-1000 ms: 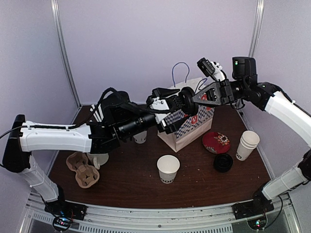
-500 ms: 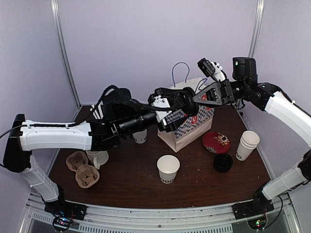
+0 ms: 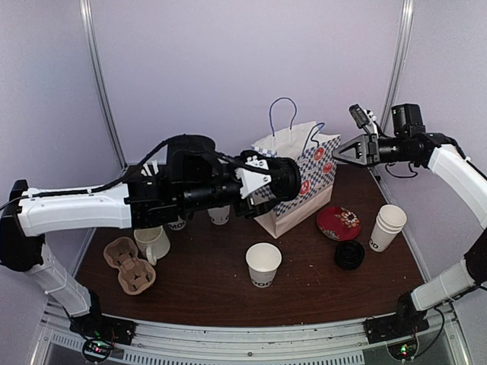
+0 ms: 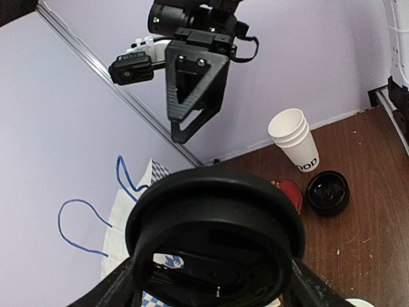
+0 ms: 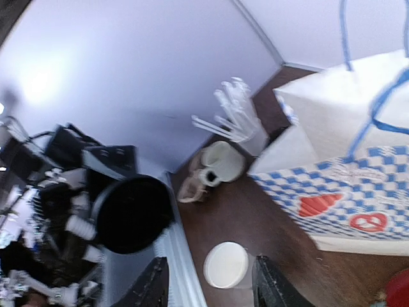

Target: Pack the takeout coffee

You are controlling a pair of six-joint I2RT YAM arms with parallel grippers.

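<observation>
My left gripper (image 3: 278, 181) is shut on a black round lid (image 3: 289, 176), held on edge in the air in front of the paper bag (image 3: 313, 163). In the left wrist view that lid (image 4: 214, 211) fills the lower middle between my fingers (image 4: 108, 289). My right gripper (image 3: 346, 148) hangs open and empty to the right of the bag, apart from the lid. An open white paper cup (image 3: 263, 264) with black lettering stands lidless at the front middle. Another black lid (image 3: 349, 255) lies on the table at the right, beside a stack of white cups (image 3: 388, 226).
A red plate (image 3: 338, 223) lies between the bag and the cup stack. A cream mug (image 3: 154, 243) and a brown cup carrier (image 3: 129, 266) sit at the front left. More white cups (image 3: 219, 215) stand behind the left arm. White straws (image 5: 238, 115) stand in a cup.
The right gripper has opened, let go of the lid and drawn back to the right. The left gripper keeps the lid and has shifted slightly down and left.
</observation>
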